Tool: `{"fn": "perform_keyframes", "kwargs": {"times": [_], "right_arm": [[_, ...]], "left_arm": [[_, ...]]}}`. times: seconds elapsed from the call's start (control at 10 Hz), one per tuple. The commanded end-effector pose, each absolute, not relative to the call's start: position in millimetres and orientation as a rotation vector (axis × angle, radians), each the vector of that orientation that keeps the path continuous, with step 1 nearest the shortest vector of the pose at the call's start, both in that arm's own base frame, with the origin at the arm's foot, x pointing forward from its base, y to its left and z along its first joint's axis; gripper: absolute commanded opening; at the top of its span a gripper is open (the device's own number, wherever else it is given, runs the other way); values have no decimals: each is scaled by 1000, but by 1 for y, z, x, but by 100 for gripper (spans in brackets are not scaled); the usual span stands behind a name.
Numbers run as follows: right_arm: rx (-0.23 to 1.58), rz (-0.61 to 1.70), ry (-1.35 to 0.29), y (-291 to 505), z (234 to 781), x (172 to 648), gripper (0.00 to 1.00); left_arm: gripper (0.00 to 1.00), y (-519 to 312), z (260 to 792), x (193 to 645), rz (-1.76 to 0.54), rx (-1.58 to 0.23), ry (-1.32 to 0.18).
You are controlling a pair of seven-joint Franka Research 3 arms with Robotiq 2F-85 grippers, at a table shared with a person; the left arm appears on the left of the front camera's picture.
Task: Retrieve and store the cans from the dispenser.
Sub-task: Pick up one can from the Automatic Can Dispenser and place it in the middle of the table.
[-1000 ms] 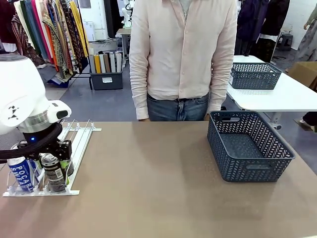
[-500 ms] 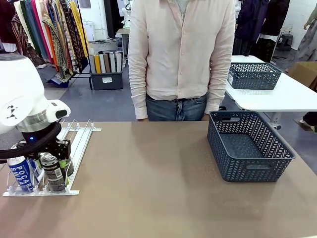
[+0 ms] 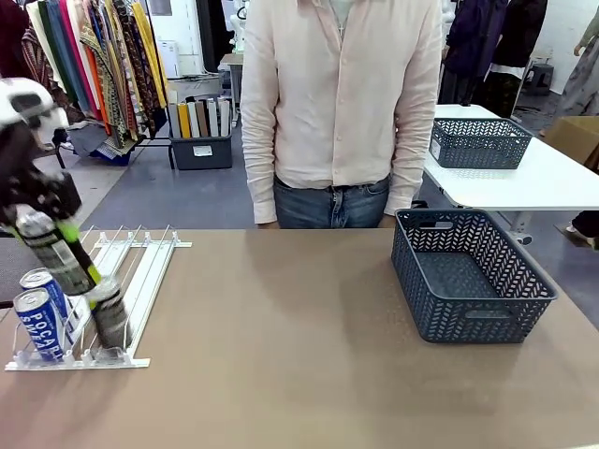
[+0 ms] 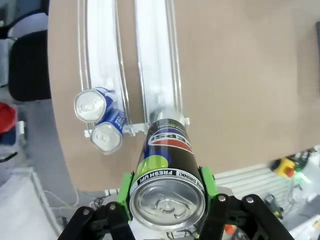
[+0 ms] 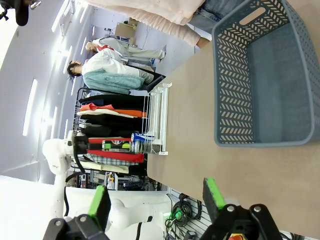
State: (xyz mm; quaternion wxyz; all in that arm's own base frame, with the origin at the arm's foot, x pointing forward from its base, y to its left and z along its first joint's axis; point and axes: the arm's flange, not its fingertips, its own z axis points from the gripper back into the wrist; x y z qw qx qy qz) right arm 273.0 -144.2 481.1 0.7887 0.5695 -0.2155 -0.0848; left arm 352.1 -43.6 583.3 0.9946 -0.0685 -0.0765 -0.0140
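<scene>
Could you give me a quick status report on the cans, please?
Left gripper shut on dark can, tilted above dispenser. Right gripper open. Person at far edge, not reaching in.

left claw (image 4: 167, 194) isn't down at the dispenser (image 3: 140, 271) anymore, it's swung up by the worktop's (image 3: 299, 355) left edge with the dark can (image 3: 47, 245) pulled out and tilted, and a second dark can (image 3: 110, 320) now stands at the front lip
</scene>
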Motion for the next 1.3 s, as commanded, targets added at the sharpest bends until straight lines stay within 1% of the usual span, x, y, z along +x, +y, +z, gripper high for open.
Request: {"fn": "perform_keyframes", "kwargs": {"times": [0.0, 0.2, 0.3, 0.7, 0.8, 0.9, 1.0, 1.1, 1.2], "right_arm": [[1243, -163, -498, -145, 484, 277, 100], [1243, -163, -498, -145, 484, 277, 100], [1243, -163, -498, -145, 484, 277, 100], [1243, -163, -498, -145, 484, 277, 100], [1243, -163, -498, -145, 484, 277, 100], [1243, -163, -498, -145, 484, 277, 100], [1243, -163, -498, -145, 484, 277, 100], [1243, -163, -498, -145, 484, 277, 100], [1243, -163, -498, -145, 484, 277, 100]], "left_arm": [[0, -41, 584, 355, -37, -202, -125], [0, -25, 589, 341, -9, -256, -142], [0, -38, 593, 350, -22, -193, -135], [0, -38, 587, 349, -11, -198, -121], [0, -59, 585, 349, 58, -148, -104], [0, -97, 596, 355, 89, -132, -97], [0, -144, 612, 363, 22, -129, -162], [0, -207, 628, 372, -29, -86, -247], [0, -264, 633, 376, -91, -87, -329]]}}
